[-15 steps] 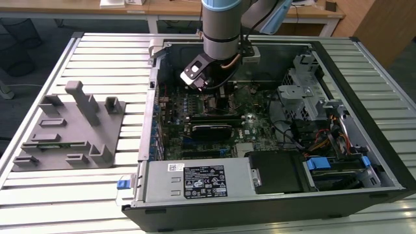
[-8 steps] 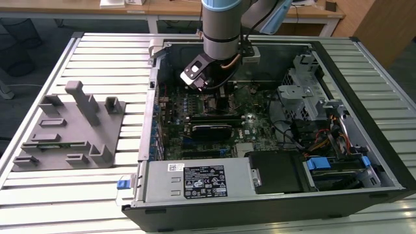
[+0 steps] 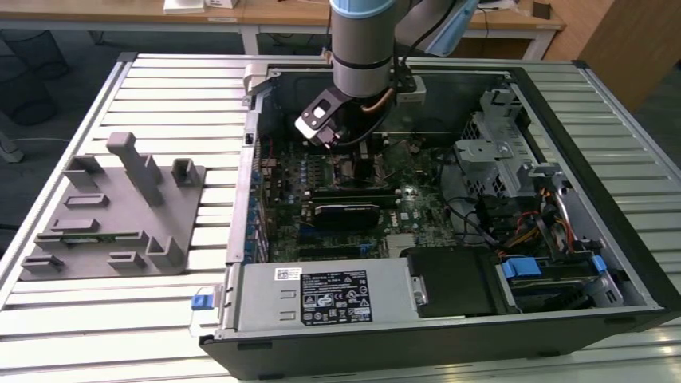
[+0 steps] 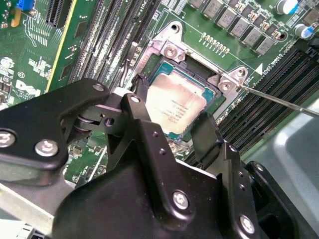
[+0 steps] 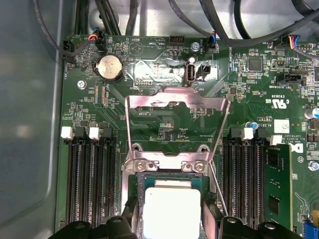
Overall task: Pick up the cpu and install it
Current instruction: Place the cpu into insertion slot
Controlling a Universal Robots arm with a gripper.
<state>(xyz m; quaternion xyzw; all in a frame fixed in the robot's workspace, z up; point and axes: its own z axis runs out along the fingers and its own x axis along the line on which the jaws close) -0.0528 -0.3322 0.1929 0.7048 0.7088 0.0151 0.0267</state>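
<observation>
The gripper (image 4: 174, 107) is part open just over the cpu (image 4: 177, 102), which lies in the motherboard's socket (image 4: 172, 50), seemingly seated or nearly so. Pickup is not done yet. Beside the socket, its load plate (image 5: 149, 102) stands open, not yet closed.

The cpu (image 4: 175, 103) lies in the socket (image 4: 172, 50) (silvery top up), the gripper (image 4: 173, 107) close over it.

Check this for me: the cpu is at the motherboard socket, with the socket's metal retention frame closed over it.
Wrong on the frame: the first wrist view shows the retention frame swung open, clear of the cpu, which lies bare at the socket.
</observation>
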